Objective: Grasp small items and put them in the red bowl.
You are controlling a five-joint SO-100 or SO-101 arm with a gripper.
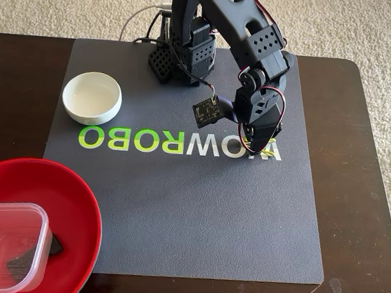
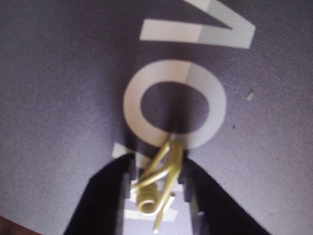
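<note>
The thin yellow-green looped band (image 2: pixel 159 183) sat pinched between my fingers, its loops bunched and crossed in the wrist view, one end poking out past the fingertips toward the mat; I judged it was held that way because so slight a thing gives little else to bite on. My gripper (image 2: pixel 157 169) was drawn nearly closed on it, the jaws close on either side and touching the band, and in the fixed view a sliver of yellow-green showed at my gripper over the right end of the white and green lettering (image 1: pixel 147 140) on the grey mat (image 1: pixel 244 220). The red bowl (image 1: pixel 82 208) lay well apart, at the lower left corner of that view, with the clear square plastic tub (image 1: pixel 3 242) and the small black oblong block (image 1: pixel 56 245) inside it (the tub seemed to cover part of something dark). The small white round bowl (image 1: pixel 91 97) waited on the mat's upper left, not yet collected.
</note>
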